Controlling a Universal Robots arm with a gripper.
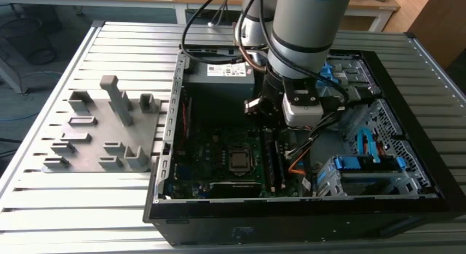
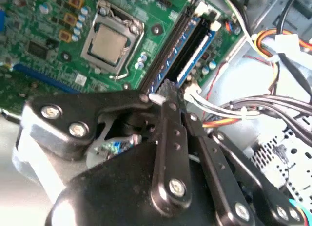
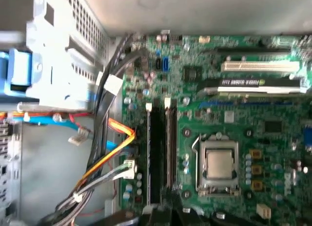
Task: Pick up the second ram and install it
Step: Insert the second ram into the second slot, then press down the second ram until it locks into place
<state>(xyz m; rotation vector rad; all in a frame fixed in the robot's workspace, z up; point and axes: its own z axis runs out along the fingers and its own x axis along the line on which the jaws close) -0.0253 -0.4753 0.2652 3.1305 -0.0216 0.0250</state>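
Note:
My gripper (image 1: 263, 113) hangs low inside the open computer case (image 1: 174, 128), over the far end of the memory slots beside the processor socket (image 3: 219, 165). The second ram (image 3: 157, 153) is a dark stick standing on edge in the slot nearest the cable bundle, between blue slot walls (image 2: 194, 47). In both wrist views the black fingers come together at that stick's end, and the gripper (image 2: 169, 88) looks shut on it. Another dark stick (image 2: 168, 50) sits in the neighbouring slot, on the socket side.
Orange, grey and white cables (image 3: 109, 158) run close beside the slots, next to the blue drive cage (image 1: 364, 164). A grey fixture plate (image 1: 102, 128) with upright blocks lies on the slatted table at the exterior view's left. The power supply (image 1: 218, 74) fills the case's far end.

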